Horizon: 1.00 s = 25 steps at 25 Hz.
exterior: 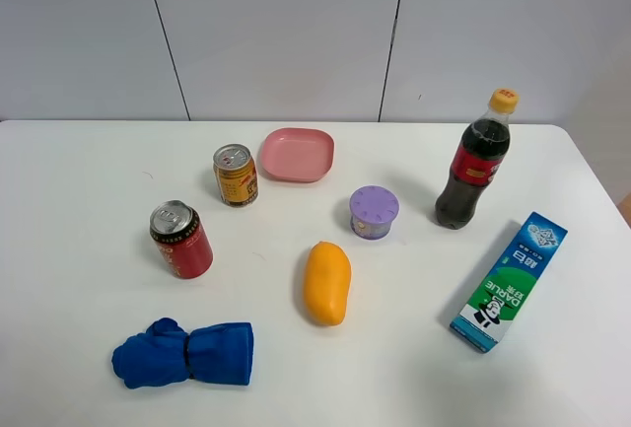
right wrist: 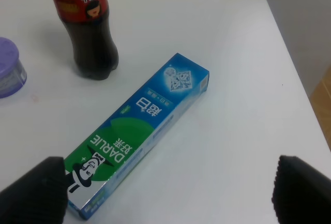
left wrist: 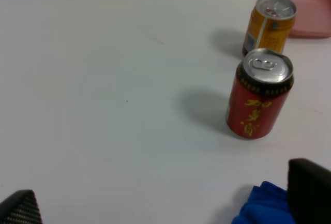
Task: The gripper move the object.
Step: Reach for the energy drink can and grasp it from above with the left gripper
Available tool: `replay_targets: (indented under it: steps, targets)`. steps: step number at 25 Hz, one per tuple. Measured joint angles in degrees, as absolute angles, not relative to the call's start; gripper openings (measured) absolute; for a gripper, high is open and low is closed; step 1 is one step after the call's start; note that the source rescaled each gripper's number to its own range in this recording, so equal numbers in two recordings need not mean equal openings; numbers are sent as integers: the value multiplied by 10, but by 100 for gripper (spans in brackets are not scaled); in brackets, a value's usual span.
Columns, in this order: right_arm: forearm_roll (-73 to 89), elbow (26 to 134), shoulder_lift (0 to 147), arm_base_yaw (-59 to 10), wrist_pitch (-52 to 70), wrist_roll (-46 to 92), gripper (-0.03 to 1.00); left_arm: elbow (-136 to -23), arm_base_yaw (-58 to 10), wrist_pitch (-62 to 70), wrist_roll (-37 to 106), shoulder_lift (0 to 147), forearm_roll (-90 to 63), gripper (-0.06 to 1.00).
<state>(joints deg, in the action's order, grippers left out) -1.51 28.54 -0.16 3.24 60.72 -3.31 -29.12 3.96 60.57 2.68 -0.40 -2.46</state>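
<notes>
Above the white table [left wrist: 103, 79], the left black gripper [left wrist: 163, 195] hangs spread wide and empty, apparently poised for a reach. The golden-yellow drink can [left wrist: 269, 25] stands upright well ahead of it, just past the red can [left wrist: 260, 97]. The right gripper [right wrist: 169, 182] gapes empty too.

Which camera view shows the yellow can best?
The left wrist view: the yellow can is largest there, top and side visible. The exterior high view shows the can whole but small. The right wrist view misses it.
</notes>
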Motion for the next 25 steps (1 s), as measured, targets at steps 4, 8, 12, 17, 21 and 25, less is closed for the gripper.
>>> replay_targets:
  steps: [4, 8, 12, 17, 21, 25]
  targets:
    - [-15, 285, -2, 32, 607, -33, 100, -291, 40, 606, 27, -4, -25, 100]
    - [-15, 285, -2, 32, 607, -33, 100, -291, 40, 606, 27, -4, -25, 100]
    - [-15, 285, -2, 32, 607, -33, 100, -291, 40, 606, 27, -4, -25, 100]
    - [-15, 285, -2, 32, 607, -33, 100, -291, 40, 606, 27, -4, -25, 100]
    - [-15, 285, -2, 32, 607, -33, 100, -291, 40, 606, 27, -4, -25, 100]
    - [-15, 285, -2, 32, 607, -33, 100, -291, 40, 606, 27, -4, -25, 100]
